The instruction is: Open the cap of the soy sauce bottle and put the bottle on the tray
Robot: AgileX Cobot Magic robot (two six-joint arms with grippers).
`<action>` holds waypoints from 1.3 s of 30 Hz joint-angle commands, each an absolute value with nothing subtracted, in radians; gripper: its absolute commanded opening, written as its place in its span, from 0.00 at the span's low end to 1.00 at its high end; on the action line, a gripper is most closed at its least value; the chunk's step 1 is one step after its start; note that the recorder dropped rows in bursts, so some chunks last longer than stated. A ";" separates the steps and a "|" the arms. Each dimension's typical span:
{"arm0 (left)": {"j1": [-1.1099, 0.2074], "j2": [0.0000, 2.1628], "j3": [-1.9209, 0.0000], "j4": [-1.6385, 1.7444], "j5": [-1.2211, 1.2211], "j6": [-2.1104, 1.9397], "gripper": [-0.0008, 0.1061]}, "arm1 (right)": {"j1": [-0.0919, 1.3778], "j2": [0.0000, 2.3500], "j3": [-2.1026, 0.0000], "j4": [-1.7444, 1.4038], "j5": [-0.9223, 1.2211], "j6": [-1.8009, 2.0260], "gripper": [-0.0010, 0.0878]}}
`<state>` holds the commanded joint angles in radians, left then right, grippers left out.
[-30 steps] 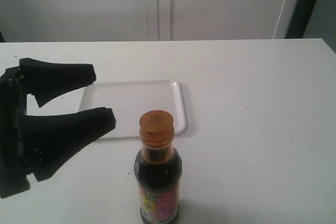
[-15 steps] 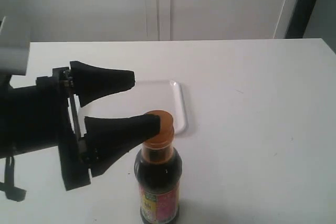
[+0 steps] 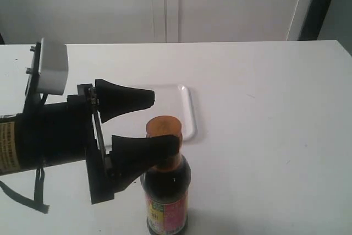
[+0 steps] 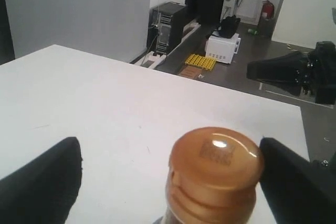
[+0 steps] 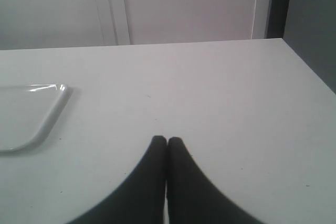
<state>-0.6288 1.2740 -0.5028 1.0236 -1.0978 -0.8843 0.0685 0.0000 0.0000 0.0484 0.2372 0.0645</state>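
The soy sauce bottle (image 3: 166,191) stands upright near the table's front edge, dark with a yellow, pink and green label. Its orange-gold cap (image 3: 164,127) (image 4: 216,166) is closed. My left gripper (image 3: 159,122) (image 4: 170,158) is open and straddles the cap. One finger tip (image 4: 278,166) touches the cap's side, while the other finger (image 4: 52,171) stands well apart from it. The white tray (image 3: 176,105) (image 5: 26,114) lies flat behind the bottle, partly hidden by the left arm. My right gripper (image 5: 167,141) is shut on nothing, well above bare table, and is out of the exterior view.
The white table (image 3: 264,108) extends right of the bottle and tray. A white wall with panel seams (image 3: 165,4) stands behind the table. Beyond the table edge in the left wrist view lie floor clutter and a black computer case (image 4: 168,22).
My left gripper has swept in from the left edge toward the bottle, and its open fingers now flank the cap. The bottle and tray have not moved.
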 joint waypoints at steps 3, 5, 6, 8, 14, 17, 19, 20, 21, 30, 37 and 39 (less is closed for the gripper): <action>-0.651 1.285 -0.503 1.021 -1.085 -0.862 0.85 | 0.069 0.000 0.000 0.048 0.237 0.064 0.01; -0.660 1.292 -0.503 1.011 -1.070 -0.862 0.85 | 0.069 0.000 0.000 0.048 0.237 0.064 0.01; -0.663 1.299 -0.503 1.009 -1.067 -0.862 0.85 | 0.069 0.000 0.000 0.048 0.237 0.064 0.01; -0.663 1.308 -0.503 1.009 -1.067 -0.862 0.85 | 0.069 0.000 0.000 0.048 0.237 0.064 0.01; -0.663 1.330 -0.503 1.013 -1.050 -0.862 0.85 | 0.069 0.000 0.000 0.048 0.237 0.064 0.01; -0.663 1.349 -0.503 1.030 -1.052 -0.866 0.85 | 0.069 0.000 0.000 0.048 0.237 0.064 0.01; -0.663 1.363 -0.503 1.049 -1.052 -0.866 0.85 | 0.069 0.000 0.000 0.048 0.237 0.064 0.01; -0.663 1.368 -0.503 1.058 -1.052 -0.866 0.85 | 0.069 0.000 0.000 0.048 0.237 0.064 0.01; -0.663 1.373 -0.503 1.061 -1.052 -0.866 0.85 | 0.069 0.000 0.000 0.048 0.237 0.064 0.01; -0.663 1.404 -0.491 1.068 -1.044 -0.854 0.85 | 0.069 0.000 0.000 0.048 0.237 0.064 0.01; -0.663 1.462 -0.461 1.061 -1.046 -0.815 0.85 | 0.069 0.000 0.000 0.048 0.237 0.064 0.01; -0.663 1.477 -0.461 1.044 -1.046 -0.800 0.85 | 0.069 0.000 0.000 0.048 0.237 0.064 0.01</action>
